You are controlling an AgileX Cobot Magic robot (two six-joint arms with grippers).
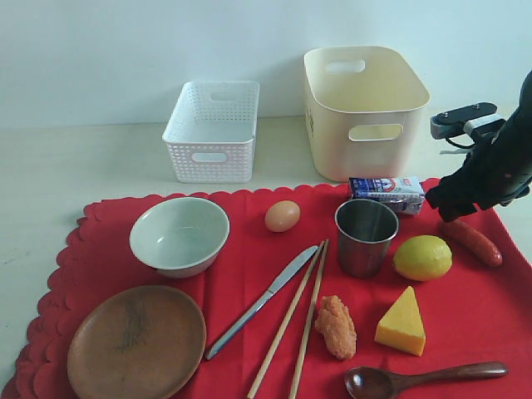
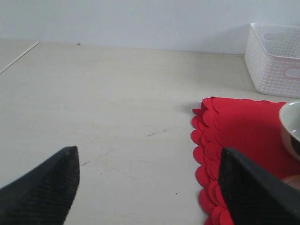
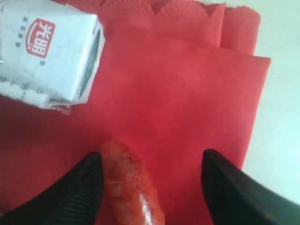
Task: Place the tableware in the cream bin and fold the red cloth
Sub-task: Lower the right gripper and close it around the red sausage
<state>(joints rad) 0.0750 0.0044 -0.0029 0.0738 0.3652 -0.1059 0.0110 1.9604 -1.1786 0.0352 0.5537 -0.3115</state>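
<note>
We think we're just starting. The cream bin sits at the table's far edge. Our left claw and right claw are spread, empty. Next, we should grab the sausage on the red cloth.

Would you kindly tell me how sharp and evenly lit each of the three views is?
Exterior view: even, soft light, sharp throughout, faint shadows beside the steel cup and lemon. Left wrist view: table crisp, dark left fingers slightly soft. Right wrist view: softest; sausage and right fingers blurred, carton bright, a little washed out.
</note>
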